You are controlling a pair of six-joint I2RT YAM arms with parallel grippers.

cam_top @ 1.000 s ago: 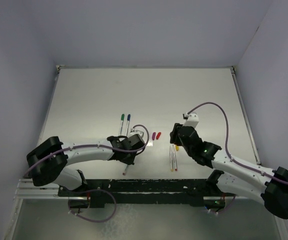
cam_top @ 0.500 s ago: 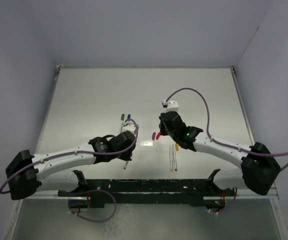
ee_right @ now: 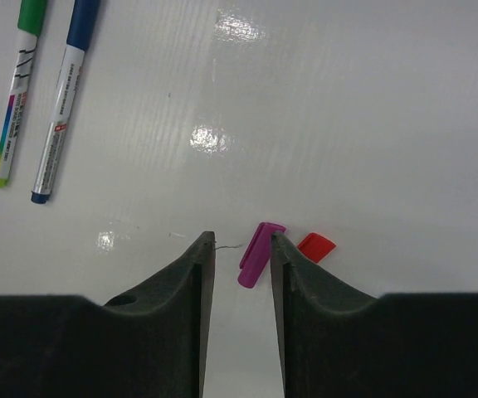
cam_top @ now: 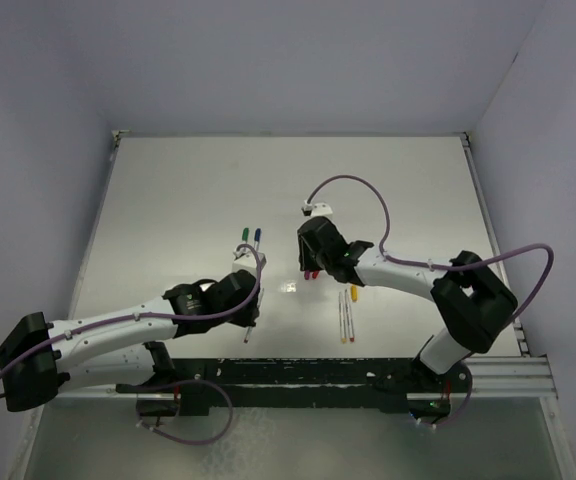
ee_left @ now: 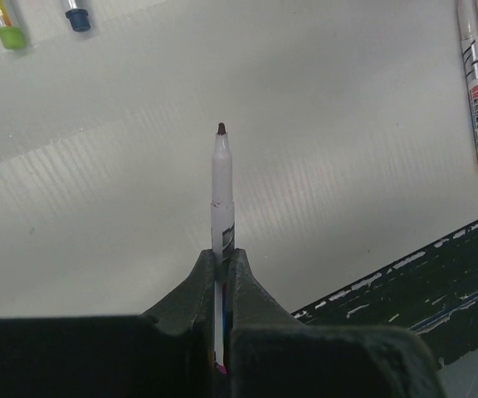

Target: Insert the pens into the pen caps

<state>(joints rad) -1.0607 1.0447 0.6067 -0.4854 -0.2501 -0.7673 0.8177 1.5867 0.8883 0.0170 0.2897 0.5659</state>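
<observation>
My left gripper [cam_top: 248, 305] is shut on a white pen [ee_left: 221, 191], which points forward over the table with a dark red tip; the gripper also shows in the left wrist view [ee_left: 222, 253]. My right gripper [cam_top: 310, 262] is open and low over the table. In the right wrist view [ee_right: 241, 240] the magenta cap [ee_right: 258, 253] lies between its jaws, close against the right finger. The red cap [ee_right: 315, 246] lies just outside that finger. Both caps are partly hidden under the gripper in the top view.
A green-capped pen [cam_top: 244, 236] and a blue-capped pen [cam_top: 257, 235] lie side by side beyond the left gripper. Two uncapped pens [cam_top: 347, 320] lie near the front, a small yellow piece [cam_top: 354, 294] just beyond them. The black rail [ee_left: 430, 282] runs along the near edge.
My right gripper has swung left and away from the two uncapped pens to the magenta and red caps. My left gripper has risen with the pen.
</observation>
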